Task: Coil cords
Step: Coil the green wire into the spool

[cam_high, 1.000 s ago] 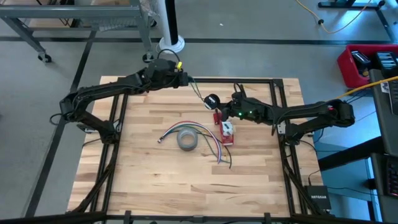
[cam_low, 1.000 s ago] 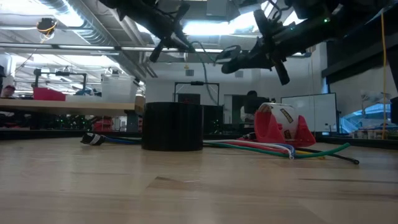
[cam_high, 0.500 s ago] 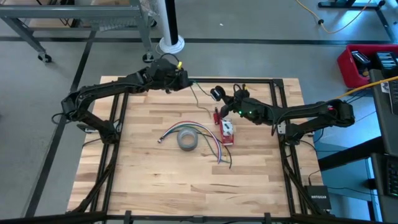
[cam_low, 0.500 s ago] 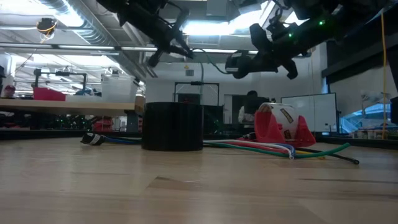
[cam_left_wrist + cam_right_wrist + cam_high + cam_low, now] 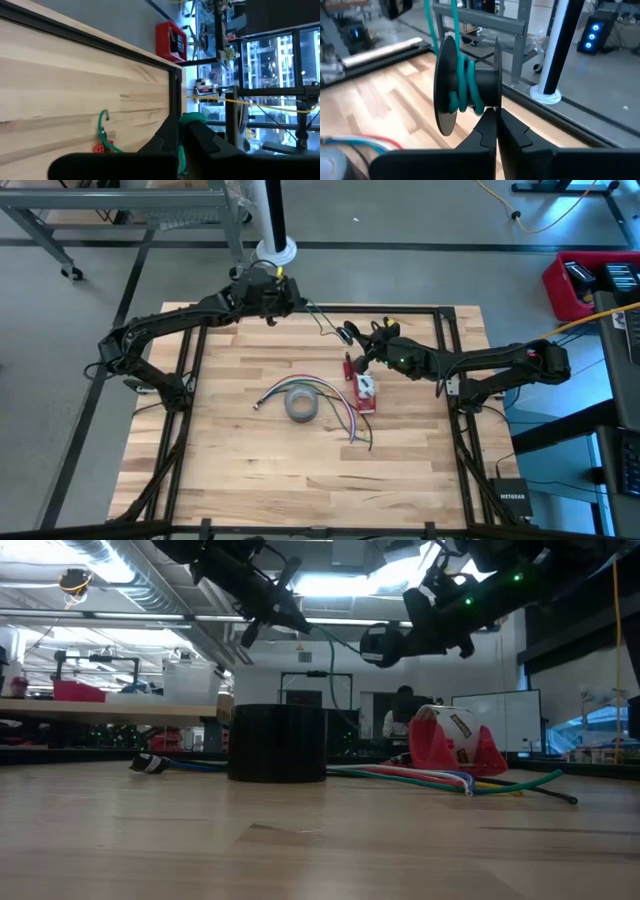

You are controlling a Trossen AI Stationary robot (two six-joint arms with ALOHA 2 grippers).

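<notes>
Right wrist view showed the right hand (image 5: 496, 116) clamped on a black spool (image 5: 465, 82) wound with green cord (image 5: 462, 85), above the counter (image 5: 250, 470); left hand (image 5: 283, 300) pinched the tail; I'd keep it taut while winding.

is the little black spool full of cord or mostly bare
Mostly bare: the right wrist view shows only a few turns of green cord on the spool, its black core largely exposed.

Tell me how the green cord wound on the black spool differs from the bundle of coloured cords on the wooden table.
The green cord is wrapped in loops around a black spool held in the air by the right gripper; the coloured cords lie loose and uncoiled on the table. The green cord is a single strand, its tail running up to the left gripper; the bundle holds several strands. Both are thin and flexible.
</notes>
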